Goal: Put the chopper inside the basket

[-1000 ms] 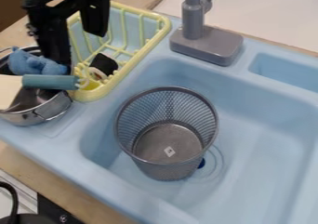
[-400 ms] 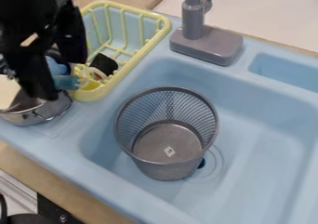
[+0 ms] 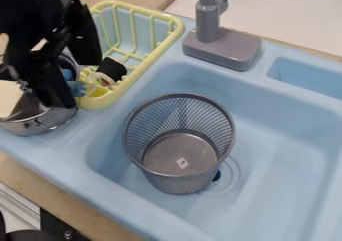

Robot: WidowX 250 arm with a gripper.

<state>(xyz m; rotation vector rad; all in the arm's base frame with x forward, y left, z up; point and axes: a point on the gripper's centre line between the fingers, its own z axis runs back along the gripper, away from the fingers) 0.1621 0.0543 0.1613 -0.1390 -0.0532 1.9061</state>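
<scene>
Around, blue sink [image 3: 294,135], seemingly wooden counter [image 3: 73,201].

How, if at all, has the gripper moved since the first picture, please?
Yes: the gripper has moved down the picture, judged against the yellow rack.

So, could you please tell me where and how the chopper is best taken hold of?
I'd take the chopper by its teal handle, bringing the hand down from above with a finger along each long side. The handle looks slim and points out over the metal pot toward the yellow rack, while the cream blade is broad and flat, likely more awkward to pinch.
</scene>
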